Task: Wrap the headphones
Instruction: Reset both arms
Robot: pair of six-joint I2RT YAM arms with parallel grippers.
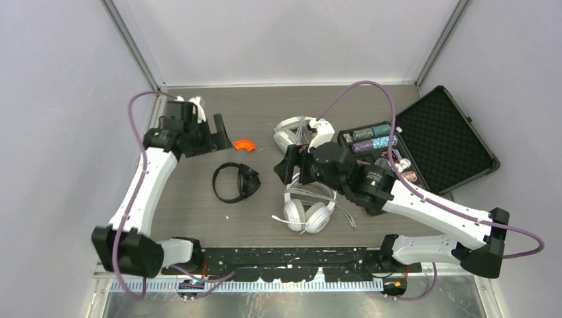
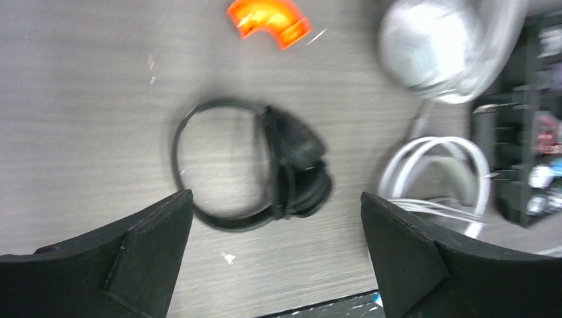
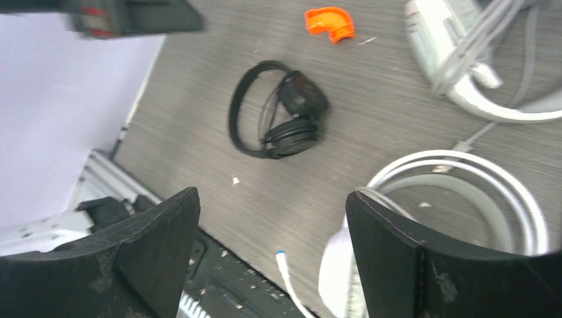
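The black headphones (image 1: 235,182) lie flat on the table left of centre, their cord wound round the cups; they also show in the left wrist view (image 2: 291,159) and the right wrist view (image 3: 281,112). One white pair (image 1: 309,209) lies near the front edge, its cord end (image 3: 285,262) loose. Another white pair (image 1: 301,132) lies further back. My left gripper (image 1: 217,136) is open and empty, raised behind the black pair (image 2: 275,199). My right gripper (image 1: 291,165) is open and empty above the near white pair's headband (image 3: 464,175).
An orange plastic elbow (image 1: 245,144) lies behind the black pair. An open black case of chips (image 1: 437,136) sits at the right. The black rail (image 1: 291,255) runs along the table's front edge. The enclosure walls stand close on the left.
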